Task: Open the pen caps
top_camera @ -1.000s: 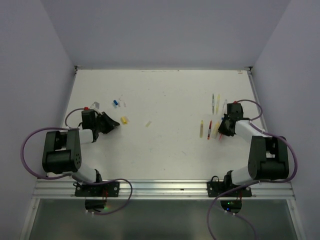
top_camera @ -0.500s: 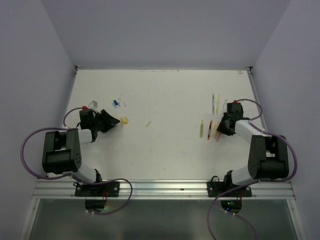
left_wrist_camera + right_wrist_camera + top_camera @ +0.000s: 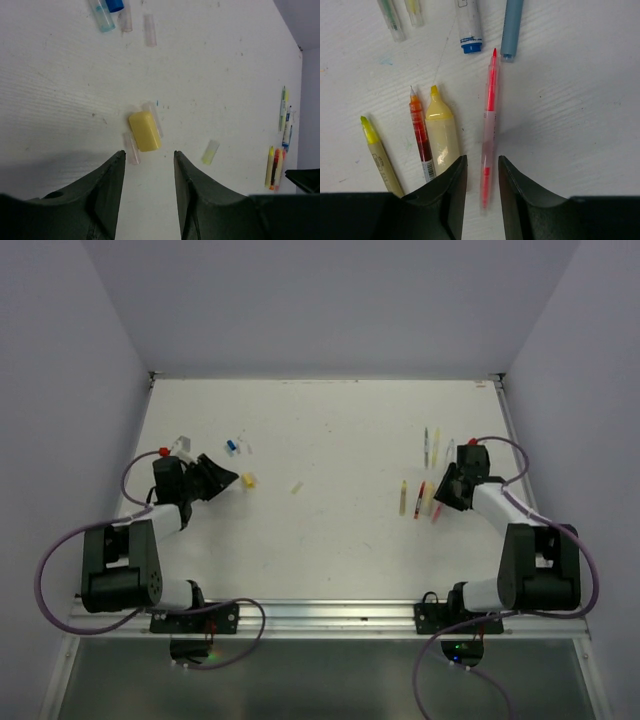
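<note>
Both arms have shifted since a second ago. The left wrist has swung toward the left edge of the counter [image 3: 330,540]. The right arm has straightened along the right edge, though its claw has hardly moved.

My left claw [image 3: 148,156] sits low over the left part of the counter, jaws apart and holding nothing. The yellow cap [image 3: 145,131] lies flat just ahead of the gap between my fingertips and in line with it. Neither finger touches it. Two clear tubes [image 3: 132,149] lie right against the cap, one on each side. A pale yellow cap [image 3: 210,152] lies near it, toward the counter's middle. Closer to the far edge, a blue cap [image 3: 114,4] sits beside a pale blue tube [image 3: 101,15].

My right claw [image 3: 481,161] is near the right edge, jaws also apart and clamped on nothing. The pink pen [image 3: 490,115] runs lengthwise into the gap, with its near end lying between my two fingers. I cannot tell whether either finger touches it. Beside it, toward the counter's middle, the yellow pen [image 3: 442,131], the red pen [image 3: 420,135] and the yellow-green pen [image 3: 380,155] lie side by side. The near end of the yellow pen is hidden behind one finger. Toward the far edge lie the blue-and-white pen [image 3: 468,25] and the grey pen [image 3: 511,27], the grey pen's end just beside the pink pen's tip.
</note>
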